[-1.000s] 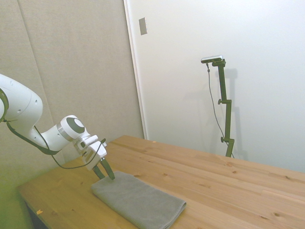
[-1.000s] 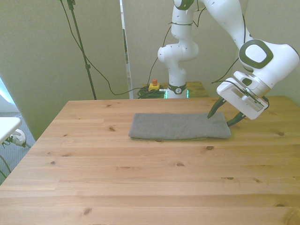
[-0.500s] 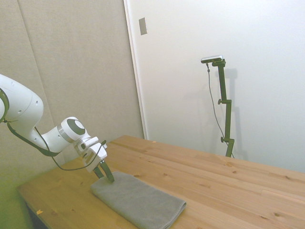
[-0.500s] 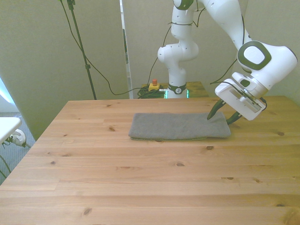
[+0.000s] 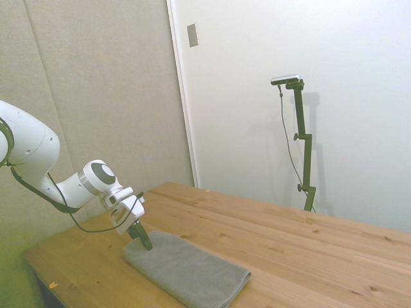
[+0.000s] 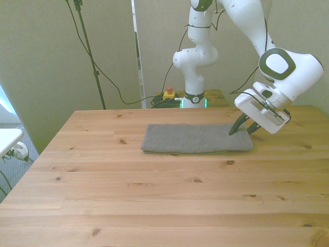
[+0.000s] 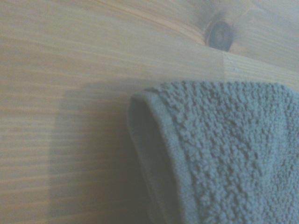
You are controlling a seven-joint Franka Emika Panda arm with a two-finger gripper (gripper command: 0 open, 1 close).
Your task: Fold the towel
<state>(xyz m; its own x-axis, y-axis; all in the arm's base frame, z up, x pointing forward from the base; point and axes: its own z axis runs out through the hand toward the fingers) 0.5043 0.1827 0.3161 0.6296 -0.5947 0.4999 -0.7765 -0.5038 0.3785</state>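
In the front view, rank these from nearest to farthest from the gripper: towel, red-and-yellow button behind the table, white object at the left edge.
1. The towel: the gripper is at its end on the front view's right.
2. The red-and-yellow button: behind the table's far edge, near the robot's base.
3. The white object: at the front view's far left, off the table.

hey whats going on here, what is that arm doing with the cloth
A white robot arm is working on a grey towel that lies flat on a wooden table, already in a long layered strip. Its pincer is tilted down at the towel's end on the front view's right, one finger over the cloth and one by its edge, with a gap between them. The wrist view shows a thick rolled corner of the towel close up. Nothing is lifted yet; it looks poised to grab that end.
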